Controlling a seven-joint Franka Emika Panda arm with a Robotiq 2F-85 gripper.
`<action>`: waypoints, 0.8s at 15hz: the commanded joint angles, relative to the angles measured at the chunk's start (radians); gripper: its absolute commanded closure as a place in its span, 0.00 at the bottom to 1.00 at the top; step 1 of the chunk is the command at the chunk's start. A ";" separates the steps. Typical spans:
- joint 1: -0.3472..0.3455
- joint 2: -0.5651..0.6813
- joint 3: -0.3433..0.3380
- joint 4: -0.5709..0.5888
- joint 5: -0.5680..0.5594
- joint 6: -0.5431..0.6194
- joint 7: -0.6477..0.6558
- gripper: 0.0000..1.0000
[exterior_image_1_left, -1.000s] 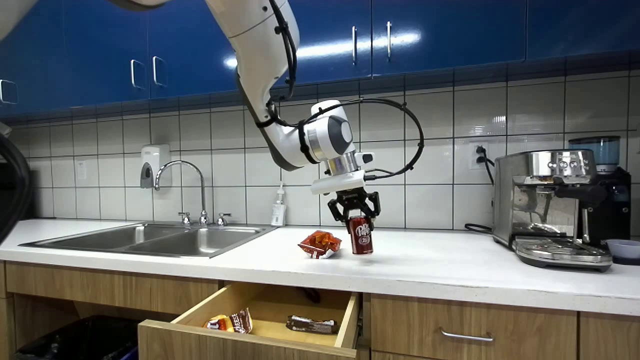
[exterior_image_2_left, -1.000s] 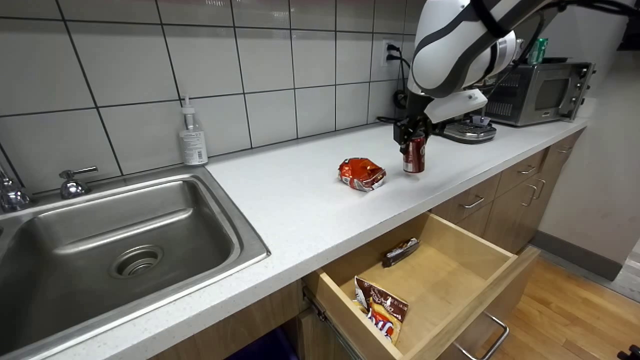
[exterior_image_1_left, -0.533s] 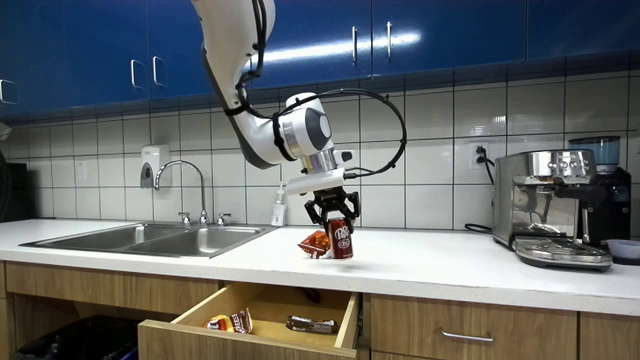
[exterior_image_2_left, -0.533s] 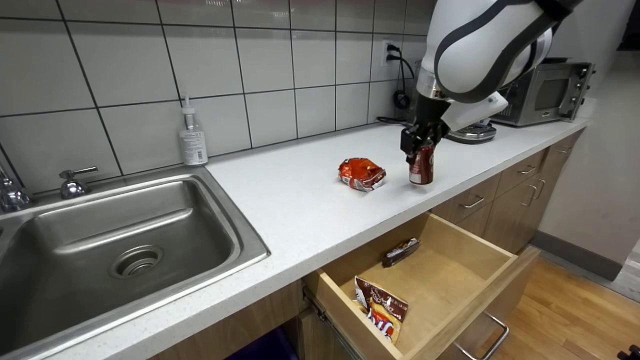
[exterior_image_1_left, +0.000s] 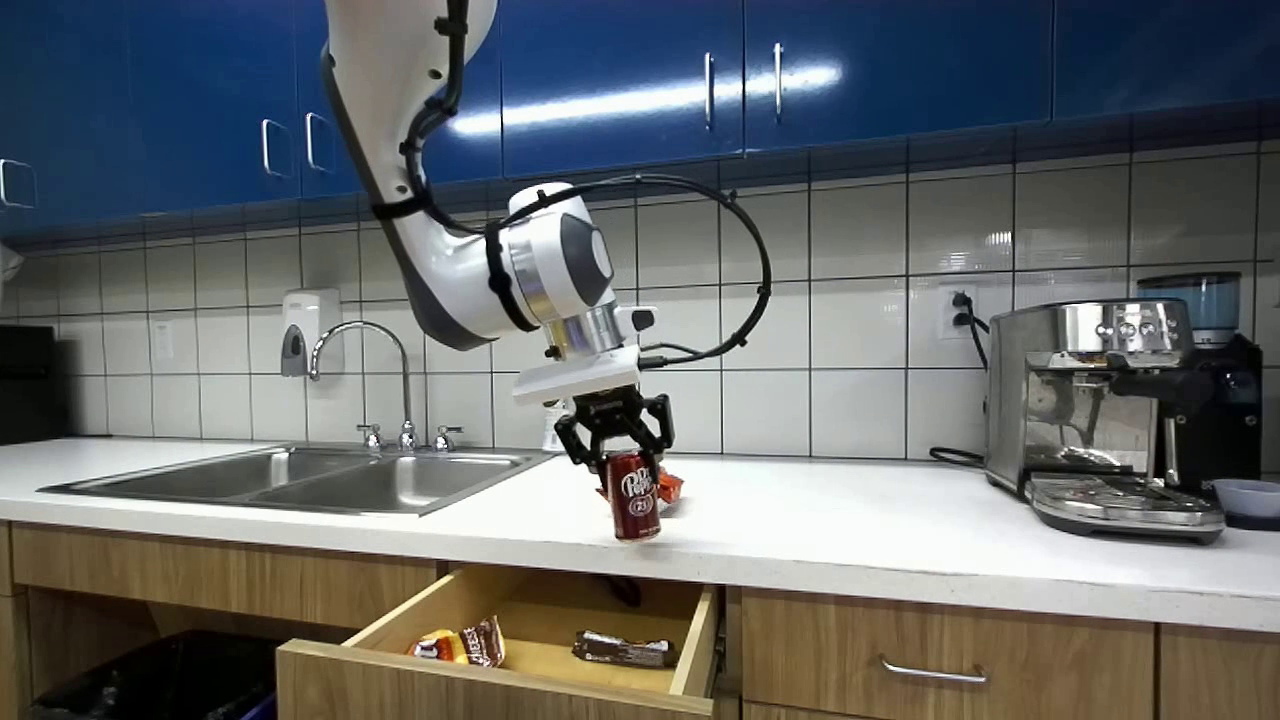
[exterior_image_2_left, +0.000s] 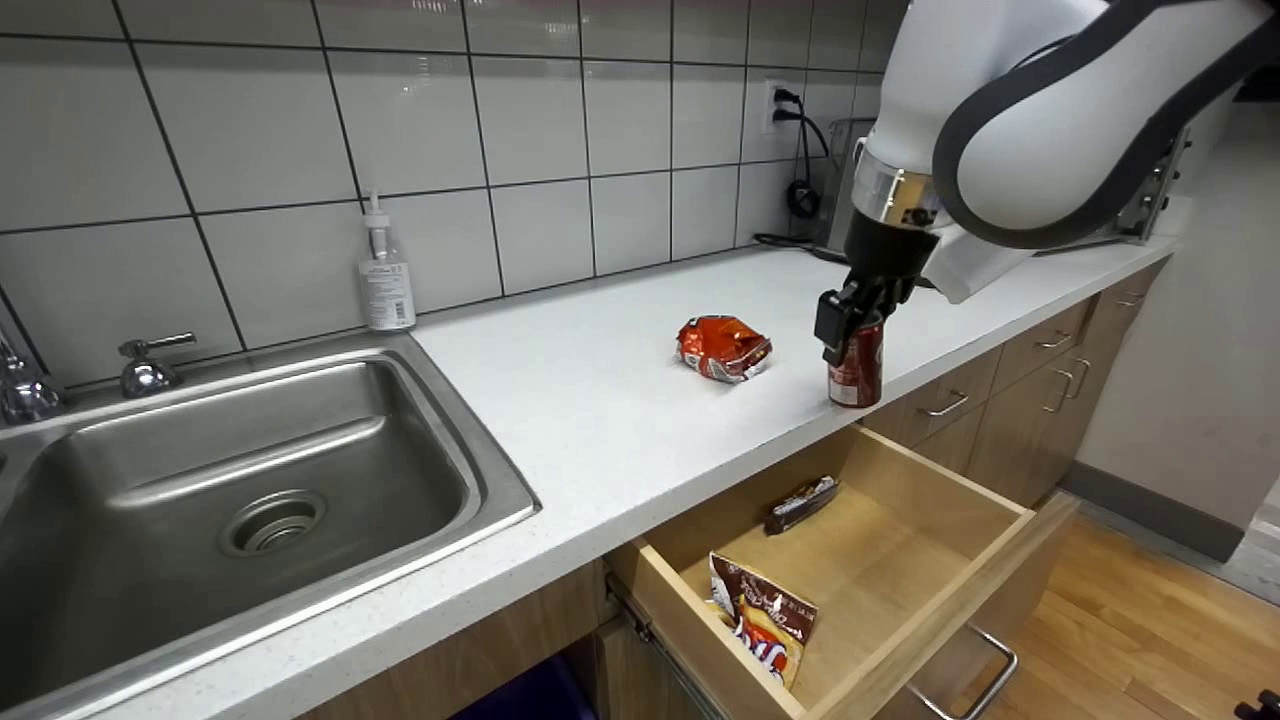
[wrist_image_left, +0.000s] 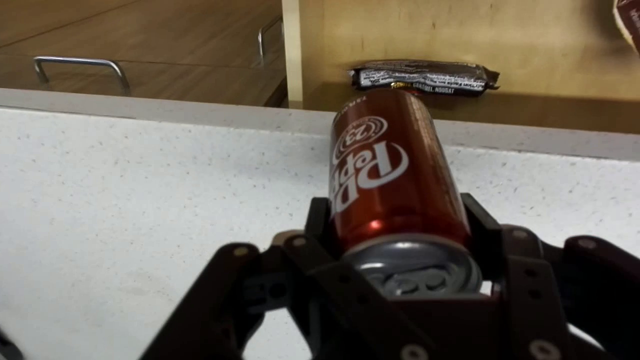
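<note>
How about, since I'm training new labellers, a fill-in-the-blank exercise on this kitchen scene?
1. The gripper holds a soda can branded ____.
2. The drawer with the caramel-nougat bar inside stands ____, not shut.
3. The sink has ____ basins.
4. The upper cabinets are ____ in colour.
Missing words: Dr Pepper; open; two; blue.

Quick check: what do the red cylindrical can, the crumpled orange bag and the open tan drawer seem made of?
Red cylindrical metal can: probably aluminium, glossy; bare silvery lid, bright reflections.
Crumpled orange film bag: likely foil-like plastic, shiny; sharp creases with glints.
Open tan box-shaped wooden drawer: probably plywood, satin, faintly grained inside; its grained front might be laminate.
</note>
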 joint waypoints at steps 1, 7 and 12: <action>0.007 -0.039 0.017 -0.060 -0.061 0.031 0.042 0.61; 0.015 -0.015 0.041 -0.087 -0.052 0.073 0.027 0.61; 0.028 0.027 0.043 -0.106 -0.057 0.132 0.024 0.61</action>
